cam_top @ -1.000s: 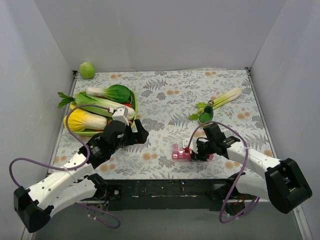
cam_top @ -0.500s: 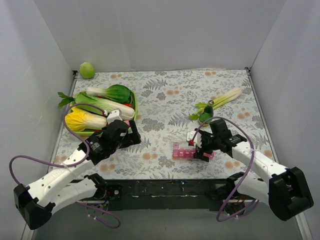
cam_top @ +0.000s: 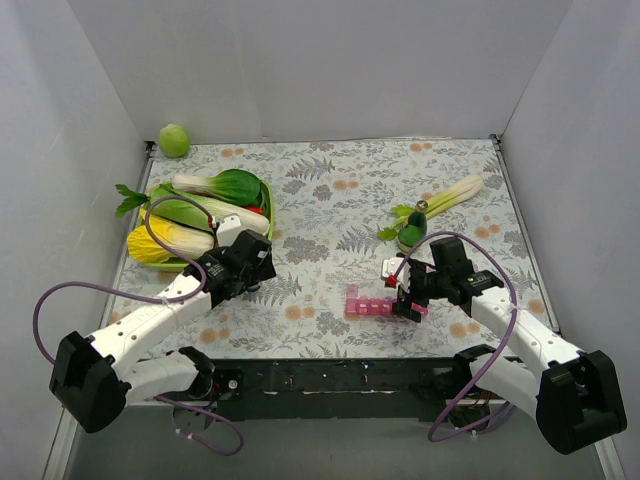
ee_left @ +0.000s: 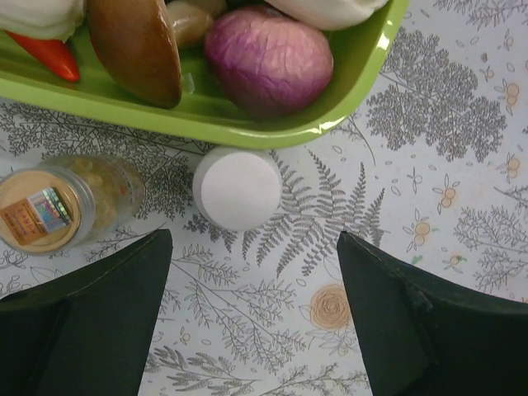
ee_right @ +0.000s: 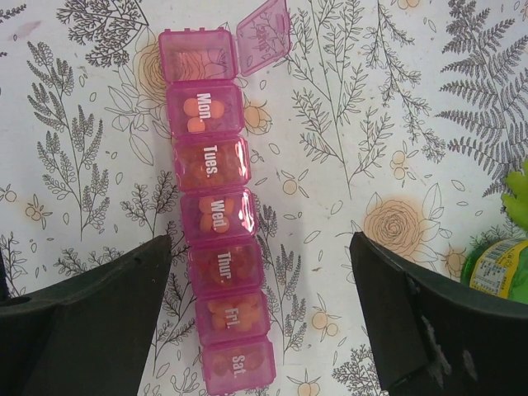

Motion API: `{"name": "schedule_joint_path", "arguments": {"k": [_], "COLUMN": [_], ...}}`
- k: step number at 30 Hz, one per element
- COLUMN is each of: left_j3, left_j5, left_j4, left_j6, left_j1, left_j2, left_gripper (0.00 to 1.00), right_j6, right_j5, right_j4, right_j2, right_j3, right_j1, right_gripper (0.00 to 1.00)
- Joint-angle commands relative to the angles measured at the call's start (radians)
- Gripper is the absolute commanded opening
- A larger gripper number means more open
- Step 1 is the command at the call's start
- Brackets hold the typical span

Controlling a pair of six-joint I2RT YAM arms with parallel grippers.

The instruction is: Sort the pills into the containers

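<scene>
Right now the pill organizer (ee_right: 219, 214) lies flat on the fern-printed cloth (ee_right: 371, 107), near the table's front edge and right of centre. It is a narrow strip of translucent pink plastic, made of small square cells in a row. Six lids are closed and printed in white: Mon., Tues., Wed., Thur., Fri., Sat. Orange rounded pills show through the closed lids. The end cell beyond Mon. has its lid (ee_right: 264, 33) flipped up and leaning off to the side. What is in that cell cannot be told.

Right gripper (ee_right: 260, 247): jaws spread wide, holding nothing. Its matte black fingers (ee_right: 91, 322) stand on either side of the strip, not touching it. A glossy green bottle (ee_right: 495, 268) sits at the edge of that wrist view.

Left gripper (ee_left: 254, 247): also parted and empty, over the cloth. Just ahead of it are a plain white round cap (ee_left: 238, 187) and a small clear jar (ee_left: 62, 210) with a tan labelled top. The cap is close against the smooth lime-green tray (ee_left: 206, 115). The tray holds a purple onion (ee_left: 268, 58) and a brown mushroom (ee_left: 136, 45).
</scene>
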State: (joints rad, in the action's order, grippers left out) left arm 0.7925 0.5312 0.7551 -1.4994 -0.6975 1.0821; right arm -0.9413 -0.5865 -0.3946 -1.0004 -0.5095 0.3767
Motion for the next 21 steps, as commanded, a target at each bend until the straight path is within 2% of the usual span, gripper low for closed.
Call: {"name": "schedule_joint_path", "arguments": {"k": [1,9,16,21], "left_j3": [0.002,0.008,0.007,0.007], "left_j5": [0.018,-0.003,-0.02,-0.04], "left_j4": [-0.095,-0.118,-0.149,-0.151], "left_j6": [0.044,0.087,0.113,0.119], "left_j1": [0.053,0.098,0.122,0.128], "left_j2": [0.039,0.094,0.125,0.137], "left_gripper": [0.79,0.7,0.49,0.47], "right_j6": [-0.001,-0.001,0.001,-0.004], "right_j5": [-0.041,-0.045,-0.052,-0.055], "right_j4": [-0.01,-0.01,-0.016,-0.018], "right_j2": [0.017,0.025,0.028,0.036], "right_j3": [-0.021,-0.02,-0.02,-0.018], "right_j1": [-0.009,-0.016,-0.018,-0.019], "right_gripper": [0.96,0.96,0.95,0.95]}}
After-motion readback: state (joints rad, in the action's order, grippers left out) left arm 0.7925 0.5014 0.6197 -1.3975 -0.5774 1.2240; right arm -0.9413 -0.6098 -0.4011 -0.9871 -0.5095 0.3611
